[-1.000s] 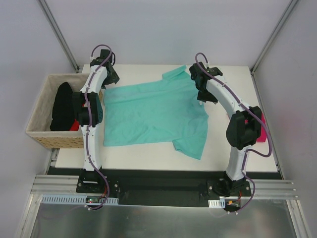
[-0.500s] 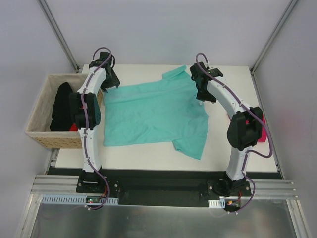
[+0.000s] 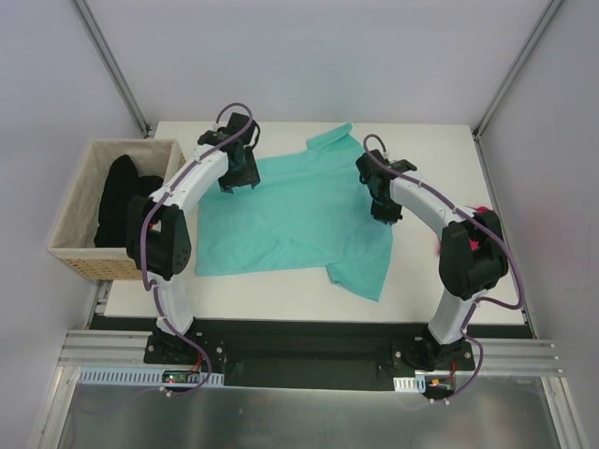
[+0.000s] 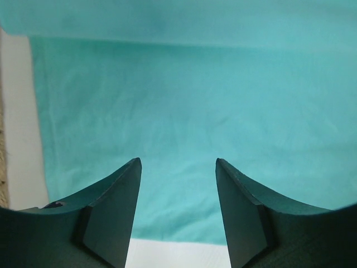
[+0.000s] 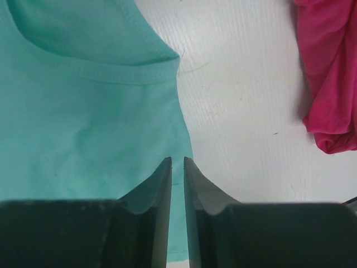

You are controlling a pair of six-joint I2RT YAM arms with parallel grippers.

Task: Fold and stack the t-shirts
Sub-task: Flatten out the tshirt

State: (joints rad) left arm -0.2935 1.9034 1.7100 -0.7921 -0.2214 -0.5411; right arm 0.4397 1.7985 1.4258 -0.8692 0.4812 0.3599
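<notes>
A teal-mint t-shirt (image 3: 290,210) lies spread across the white table (image 3: 449,159), with one sleeve pointing toward the back. My left gripper (image 3: 239,176) hovers over its back left part. In the left wrist view it (image 4: 178,162) stands open above the teal cloth (image 4: 195,100) near a hem, holding nothing. My right gripper (image 3: 382,208) is at the shirt's right edge. In the right wrist view its jaws (image 5: 177,161) leave only a thin slit over that teal edge (image 5: 83,123), and I cannot tell if cloth is pinched. The magenta-pink t-shirt (image 5: 329,72) lies bunched to the right, mostly hidden behind the right arm from above.
A woven basket (image 3: 70,253) stands on the table's left side. It holds dark clothing (image 3: 117,201). Bare white table shows to the right of the teal shirt and along the near edge.
My left arm has swung right from the table's back left corner to over the shirt. My right gripper has come nearer along the shirt's right edge, and its jaws have narrowed to a slit.
</notes>
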